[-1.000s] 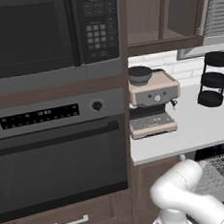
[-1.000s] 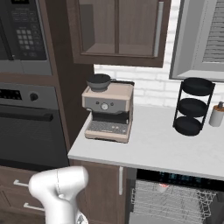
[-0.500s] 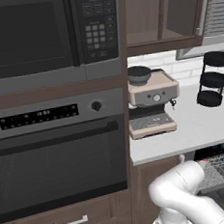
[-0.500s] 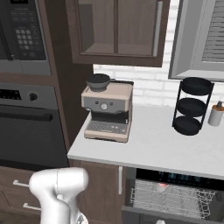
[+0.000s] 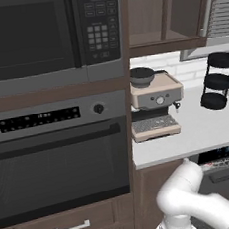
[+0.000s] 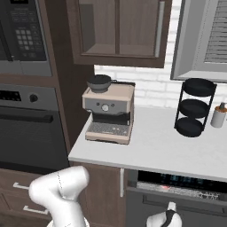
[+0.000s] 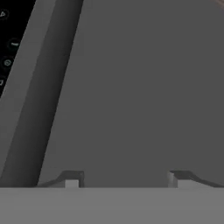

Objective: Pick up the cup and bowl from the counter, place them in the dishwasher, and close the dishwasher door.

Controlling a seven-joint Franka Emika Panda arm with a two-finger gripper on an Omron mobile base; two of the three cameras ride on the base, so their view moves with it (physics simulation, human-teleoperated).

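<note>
The dishwasher door (image 6: 195,208) stands nearly upright under the counter (image 6: 168,150), its black control strip (image 6: 181,181) of teal lights facing up just below the slab. In the hand view, my gripper (image 7: 124,179) faces the flat grey door panel (image 7: 140,87) from close up. Its fingertips (image 7: 72,179) are spread apart, open, with nothing between them. The strip's icons (image 7: 8,52) show at the upper left there. My white wrist (image 6: 167,218) sits low against the door front. The cup and bowl are out of view.
A coffee machine (image 6: 108,111) stands at the counter's left end. A black three-tier stand (image 6: 195,108) and a small bottle (image 6: 218,115) are at the back right. The black oven (image 5: 56,161) with its bar handle fills the wall to the left.
The dishwasher door has swung up: the grey wire rack that showed earlier is now covered, and the control strip is still under the counter edge. My arm has followed it forward.
</note>
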